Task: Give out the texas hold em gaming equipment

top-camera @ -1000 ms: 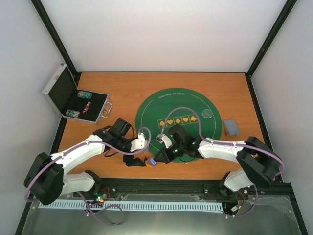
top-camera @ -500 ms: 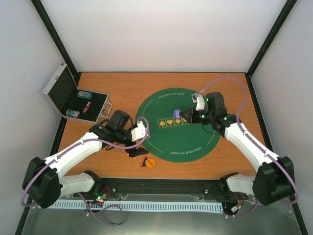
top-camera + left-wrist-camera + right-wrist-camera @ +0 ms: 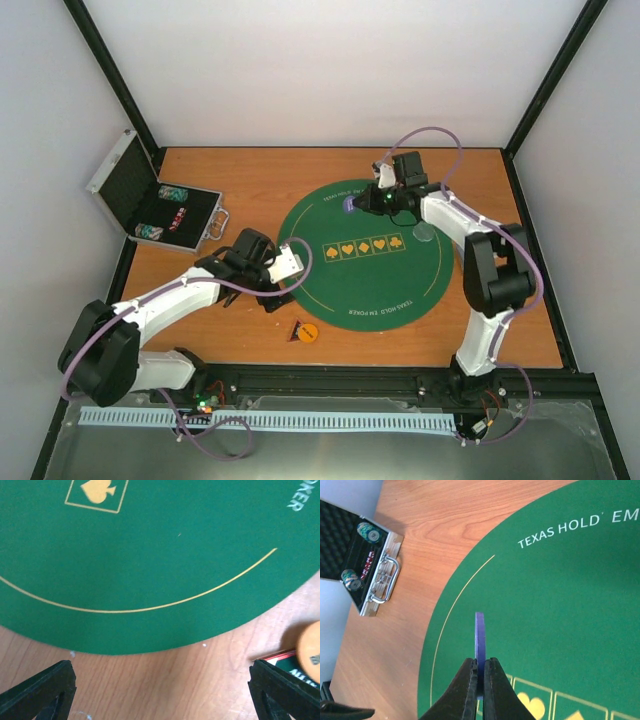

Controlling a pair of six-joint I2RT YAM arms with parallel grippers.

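My right gripper (image 3: 352, 203) is shut on a purple-blue chip (image 3: 479, 635), held on edge above the far left part of the round green mat (image 3: 360, 290). Wide open with nothing between its fingers, my left gripper (image 3: 278, 295) hovers over the wood at the mat's near left rim (image 3: 150, 630). An orange chip (image 3: 309, 332) and a dark red-edged triangle (image 3: 297, 329) lie on the table just to the near side of the left gripper; both also show at the right edge of the left wrist view, the chip (image 3: 310, 650) partly on the triangle (image 3: 282, 658). A clear disc (image 3: 425, 233) rests on the mat's right side.
An open silver case (image 3: 150, 205) with a black lining stands at the far left of the table and holds stacks of chips (image 3: 351, 578). The right arm's forearm (image 3: 495, 270) stretches over the table's right side.
My right gripper carried the purple-blue chip from the mat's near edge across to its far side. My left gripper opened wider and moved toward the table's far side, away from the orange chip and triangle.
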